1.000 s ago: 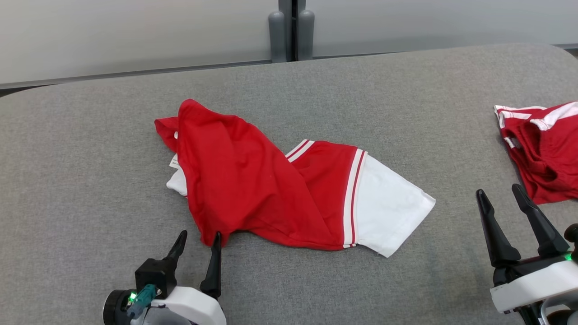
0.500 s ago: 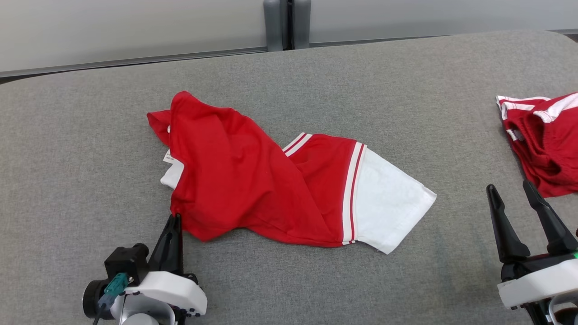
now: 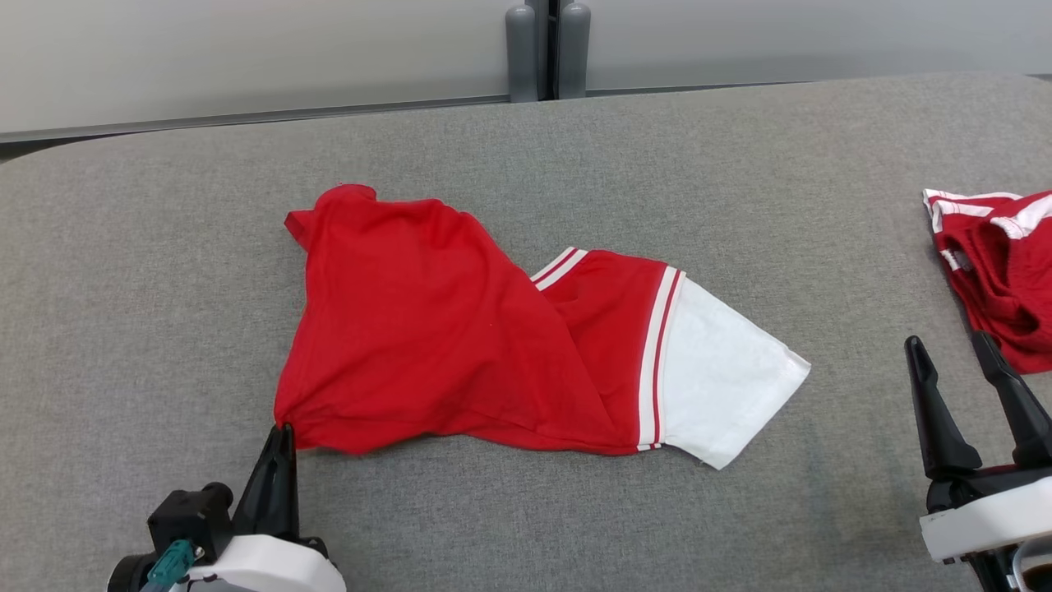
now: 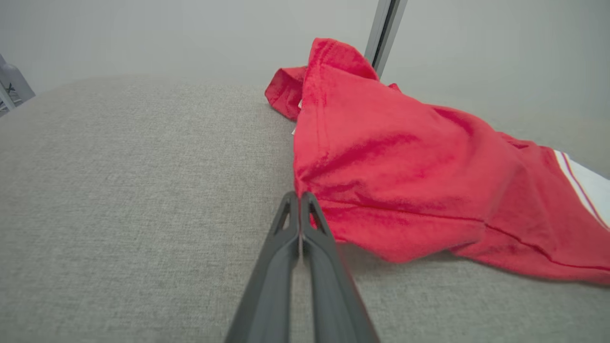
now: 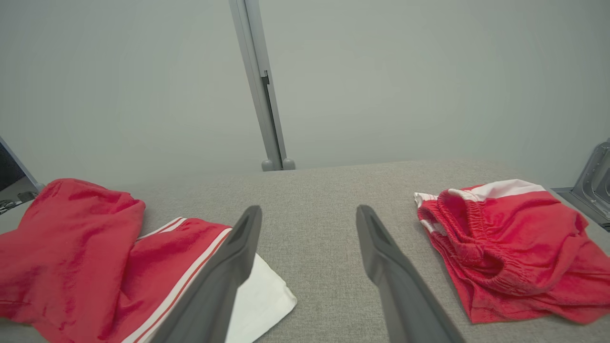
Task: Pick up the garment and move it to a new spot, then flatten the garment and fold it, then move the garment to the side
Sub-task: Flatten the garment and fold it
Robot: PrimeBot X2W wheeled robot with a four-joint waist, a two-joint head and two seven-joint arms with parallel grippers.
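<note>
The red shirt [image 3: 427, 345] with its white sleeve lies rumpled near the middle of the grey table [image 3: 148, 271]. The left gripper [image 3: 283, 429] is pinched tight on the shirt's near left corner — the fabric bunches at its fingertips. The right gripper [image 3: 947, 341] stands wide apart and empty, well off to the right, near a pair of red shorts [image 3: 1003, 271].

There are two pieces of clothing: one shirt [image 3: 427, 329] and one pair of shorts [image 3: 998, 279]. There are two claws, left claw [image 3: 283, 429] and right claw [image 3: 945, 341], one worktop [image 3: 164, 247], two grey posts [image 3: 521, 49].
</note>
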